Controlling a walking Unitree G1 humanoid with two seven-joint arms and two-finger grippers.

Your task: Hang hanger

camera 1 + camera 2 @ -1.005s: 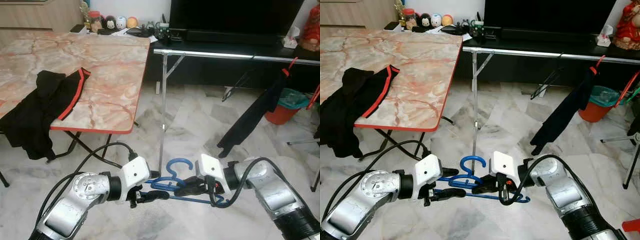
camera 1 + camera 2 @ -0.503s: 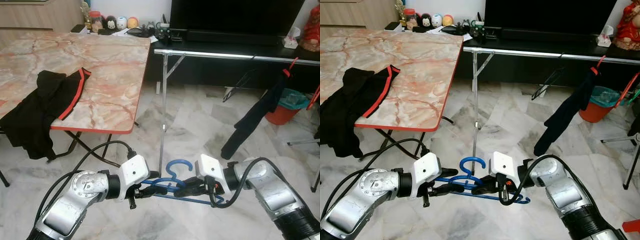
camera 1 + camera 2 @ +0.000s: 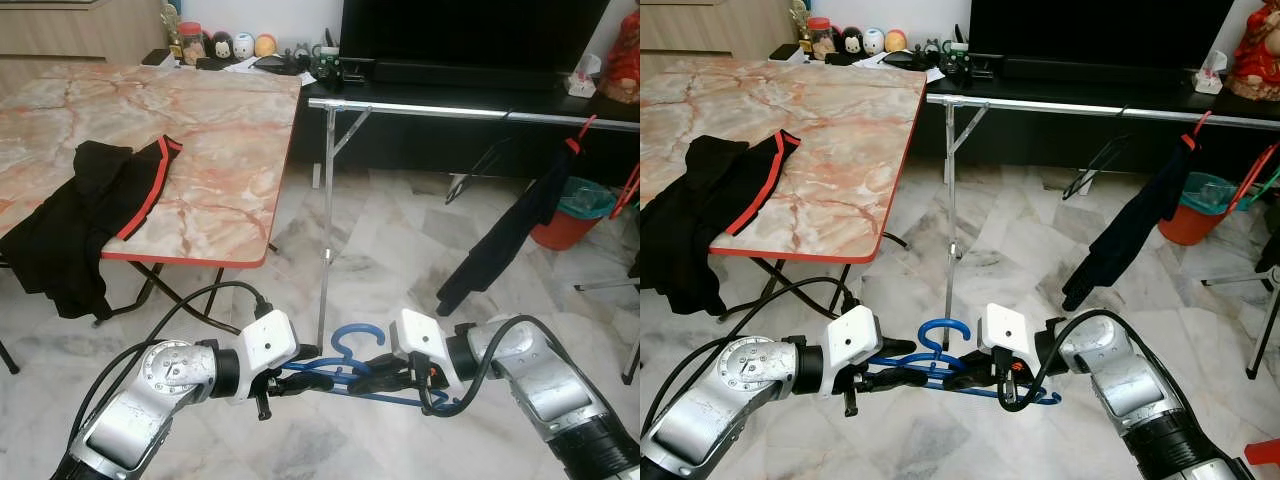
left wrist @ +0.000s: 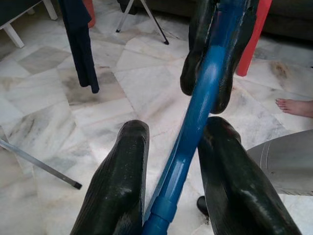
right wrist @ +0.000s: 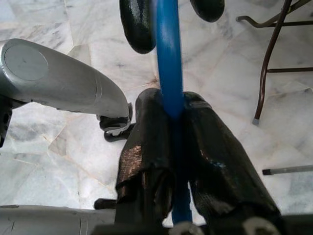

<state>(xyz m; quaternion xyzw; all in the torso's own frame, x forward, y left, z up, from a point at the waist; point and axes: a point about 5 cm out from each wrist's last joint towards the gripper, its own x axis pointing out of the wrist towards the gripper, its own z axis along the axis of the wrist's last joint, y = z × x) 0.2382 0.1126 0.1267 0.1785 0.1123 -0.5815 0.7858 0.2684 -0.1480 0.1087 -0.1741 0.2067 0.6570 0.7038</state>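
A blue plastic hanger (image 3: pixel 352 332) hangs low over the marble floor between my two arms, hook upward. My right gripper (image 5: pixel 168 100) is shut on its upper shoulder bar, both fingers pressed against the blue plastic (image 5: pixel 167 44). From the other side my left gripper (image 4: pixel 176 128) is open, one finger on each side of the same bar (image 4: pixel 201 98), with a gap on one side. In the left eye view the left gripper (image 3: pixel 303 379) and right gripper (image 3: pixel 366 378) nearly meet tip to tip. The silver clothes rail (image 3: pixel 450 111) runs across farther ahead, well above the hanger.
A marble-topped folding table (image 3: pixel 210 120) stands at the left with a black and red garment (image 3: pixel 85 215) draped over its edge. A dark garment (image 3: pixel 500 250) hangs from the rail at the right, near a red bucket (image 3: pixel 566 226). The rail's upright leg (image 3: pixel 327 220) stands straight ahead.
My left gripper has closed in on the hanger's bar. The dark garment on the rail has swung a little. The right gripper keeps its hold.
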